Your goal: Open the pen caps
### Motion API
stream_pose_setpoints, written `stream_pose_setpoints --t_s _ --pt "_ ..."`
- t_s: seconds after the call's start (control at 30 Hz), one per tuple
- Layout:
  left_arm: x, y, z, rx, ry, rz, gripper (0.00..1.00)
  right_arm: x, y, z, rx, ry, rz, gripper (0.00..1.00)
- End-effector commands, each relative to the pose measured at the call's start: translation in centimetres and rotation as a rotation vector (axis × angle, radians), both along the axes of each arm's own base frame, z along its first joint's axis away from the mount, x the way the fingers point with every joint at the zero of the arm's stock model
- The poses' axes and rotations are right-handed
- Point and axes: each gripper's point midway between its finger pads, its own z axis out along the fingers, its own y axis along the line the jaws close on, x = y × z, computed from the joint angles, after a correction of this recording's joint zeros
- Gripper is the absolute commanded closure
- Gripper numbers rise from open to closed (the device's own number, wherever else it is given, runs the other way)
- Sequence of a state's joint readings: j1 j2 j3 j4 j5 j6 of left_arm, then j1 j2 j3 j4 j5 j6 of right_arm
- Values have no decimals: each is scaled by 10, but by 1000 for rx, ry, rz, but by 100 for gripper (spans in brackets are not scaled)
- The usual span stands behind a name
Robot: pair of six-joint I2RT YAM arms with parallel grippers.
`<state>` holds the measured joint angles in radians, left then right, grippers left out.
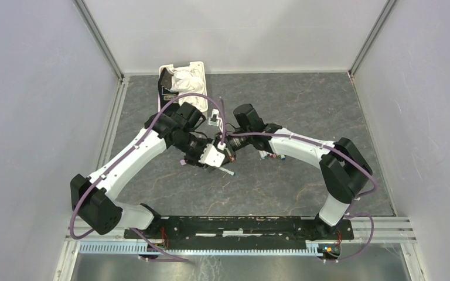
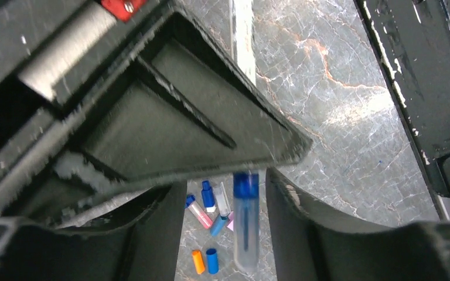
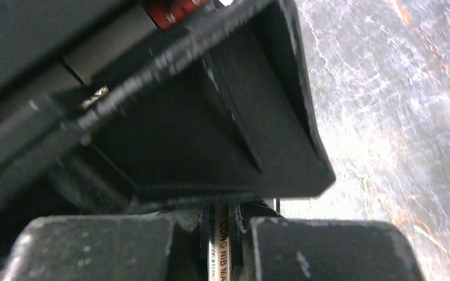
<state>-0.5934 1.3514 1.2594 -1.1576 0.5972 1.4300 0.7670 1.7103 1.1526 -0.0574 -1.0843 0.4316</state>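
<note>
Between the parted fingers of my left gripper hangs a clear pen cap with a blue end, blurred and touching neither finger. On the table below lie several loose caps: blue, pink, orange and another blue. My right gripper is shut on a pen with a printed label. Both grippers meet at mid-table, the left gripper just left of the right gripper.
A white slotted basket with white cloth stands at the back left by the wall. The pen held in my right gripper shows just in front of the grippers. More pens and caps lie under the right forearm.
</note>
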Motion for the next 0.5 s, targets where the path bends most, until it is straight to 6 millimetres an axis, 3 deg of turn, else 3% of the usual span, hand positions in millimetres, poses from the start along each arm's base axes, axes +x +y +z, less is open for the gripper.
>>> stream_pose_setpoints --t_s 0.0,0.27,0.37,0.47 --pt "-2 -12 2 -41 15 -2 46 2 18 25 103 -19 48 100" --pt "-10 -11 7 -25 21 -44 81 12 32 38 170 15 34 98" --pt "-10 -11 9 -20 17 -45 97 15 36 31 159 46 15 72" --pt "-8 -4 7 10 -2 -39 98 11 31 18 131 74 9 44"
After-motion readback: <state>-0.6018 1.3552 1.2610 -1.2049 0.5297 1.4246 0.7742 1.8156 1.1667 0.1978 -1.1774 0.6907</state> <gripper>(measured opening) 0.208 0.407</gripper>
